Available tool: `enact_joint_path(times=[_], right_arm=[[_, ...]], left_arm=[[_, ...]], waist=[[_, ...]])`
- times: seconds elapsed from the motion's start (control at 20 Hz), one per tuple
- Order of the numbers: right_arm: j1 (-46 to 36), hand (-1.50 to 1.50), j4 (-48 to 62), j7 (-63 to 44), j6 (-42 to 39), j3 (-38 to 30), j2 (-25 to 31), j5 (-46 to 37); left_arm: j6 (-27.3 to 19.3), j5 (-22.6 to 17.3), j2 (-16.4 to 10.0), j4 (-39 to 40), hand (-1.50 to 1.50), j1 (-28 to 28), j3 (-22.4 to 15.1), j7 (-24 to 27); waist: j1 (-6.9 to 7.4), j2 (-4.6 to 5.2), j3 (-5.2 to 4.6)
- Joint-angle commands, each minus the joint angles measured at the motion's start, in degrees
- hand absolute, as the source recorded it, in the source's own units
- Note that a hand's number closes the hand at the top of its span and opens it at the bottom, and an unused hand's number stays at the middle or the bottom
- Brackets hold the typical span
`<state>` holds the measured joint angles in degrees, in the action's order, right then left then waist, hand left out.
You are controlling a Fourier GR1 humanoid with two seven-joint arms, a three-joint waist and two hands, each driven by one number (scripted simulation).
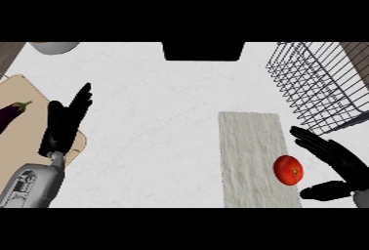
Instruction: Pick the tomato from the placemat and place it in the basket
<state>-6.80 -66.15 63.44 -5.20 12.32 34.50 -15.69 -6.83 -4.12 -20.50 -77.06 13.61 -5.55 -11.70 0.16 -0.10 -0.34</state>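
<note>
Beside tomato, fingers of right hand (spread, empty)

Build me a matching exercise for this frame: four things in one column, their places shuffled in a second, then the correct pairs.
Things:
1. round red tomato
2. dark wire basket
3. dark purple eggplant
4. black right hand

Places:
A. on the beige cutting board at the view's left edge
B. on the counter at the view's upper right
C. on the pale grey placemat, near its right edge
D. open, just right of the placemat, beside the tomato

Pairs: 1-C, 2-B, 3-A, 4-D
</note>
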Motion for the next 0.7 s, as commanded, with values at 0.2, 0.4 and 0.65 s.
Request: enact_joint_path(times=[0.2,0.4,0.65], right_arm=[[-1.75,-1.5,2.67,5.47,0.56,2.72,-5.2,-2.55],[-3.2,-1.5,3.89,6.08,-0.23,1.57,-3.75,-3.13],[-1.52,1.5,1.83,9.0,7.91,0.76,-5.38,-5.51]], left_arm=[[-0.26,1.82,1.22,-2.62,0.0,-1.06,-0.41,-1.88],[0.79,1.38,1.55,-1.72,0.0,0.9,0.74,-2.74],[-1.18,3.3,2.46,-3.16,0.0,0.1,-0.12,-3.67]], waist=[[0.33,0.08,0.39],[0.15,0.15,0.38],[-0.03,0.07,0.44]])
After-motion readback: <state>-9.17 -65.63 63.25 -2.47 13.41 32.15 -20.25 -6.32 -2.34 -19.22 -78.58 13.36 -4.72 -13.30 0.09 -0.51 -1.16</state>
